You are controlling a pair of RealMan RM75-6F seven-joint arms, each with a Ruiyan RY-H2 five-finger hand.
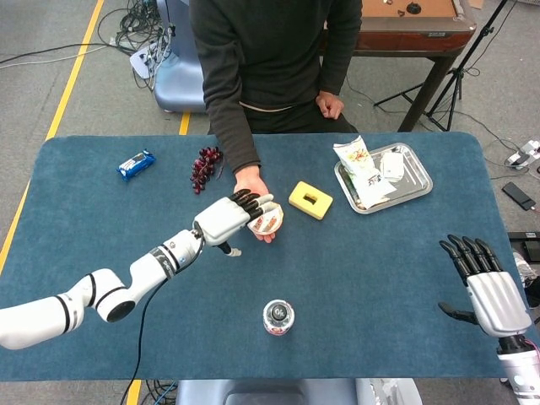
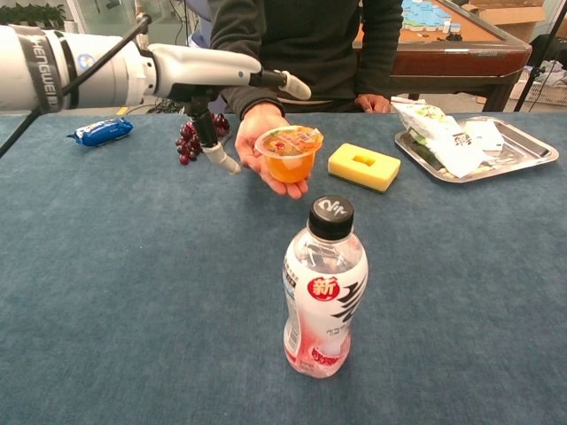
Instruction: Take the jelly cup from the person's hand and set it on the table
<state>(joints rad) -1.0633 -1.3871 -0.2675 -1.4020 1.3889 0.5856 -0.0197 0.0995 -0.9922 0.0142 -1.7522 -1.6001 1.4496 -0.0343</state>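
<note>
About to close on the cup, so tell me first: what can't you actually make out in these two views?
- Contact of left hand with jelly cup: head view, fingers cover part of the lid; chest view does not settle it.
- Right hand: outside the chest view; wrist cut by the head view's edge.
- Bottle label: head view shows only the cap.
- Tray packets: print too small.
</note>
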